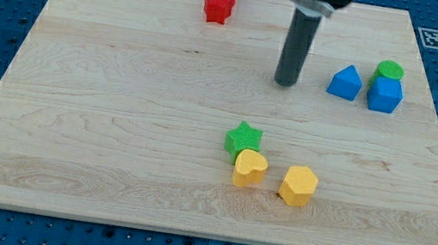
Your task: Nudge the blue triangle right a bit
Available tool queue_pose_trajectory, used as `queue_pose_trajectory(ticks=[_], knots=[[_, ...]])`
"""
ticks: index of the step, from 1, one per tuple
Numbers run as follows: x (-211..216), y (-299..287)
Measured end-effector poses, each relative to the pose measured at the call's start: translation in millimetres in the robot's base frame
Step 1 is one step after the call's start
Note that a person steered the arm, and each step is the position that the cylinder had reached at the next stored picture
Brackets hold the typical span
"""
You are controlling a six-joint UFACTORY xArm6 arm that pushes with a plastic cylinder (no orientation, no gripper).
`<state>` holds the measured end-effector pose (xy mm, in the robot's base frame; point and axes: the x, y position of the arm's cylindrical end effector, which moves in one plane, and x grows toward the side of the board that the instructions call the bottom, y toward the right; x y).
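The blue triangle [346,82] sits at the view's right, upper part of the wooden board [114,124]. A blue cube [385,94] is just to its right, with a green cylinder [389,71] touching the cube's top side. My tip [285,84] is on the board to the left of the blue triangle, a clear gap apart from it. The dark rod rises from the tip toward the view's top.
A red block pair [220,2] lies at the view's top, left of the rod. A green star [243,138], a yellow heart [249,168] and a yellow hexagon [298,186] cluster below the middle. Blue pegboard surrounds the board.
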<state>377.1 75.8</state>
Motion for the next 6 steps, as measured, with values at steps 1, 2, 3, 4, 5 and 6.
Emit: queue_pose_trajectory(ticks=[1, 2, 3, 4, 5, 6], knots=[[-15.9, 9.5], [-8.2, 27.4], [2.0, 40.6], [2.3, 59.1], [2.3, 67.4], [2.7, 35.3]])
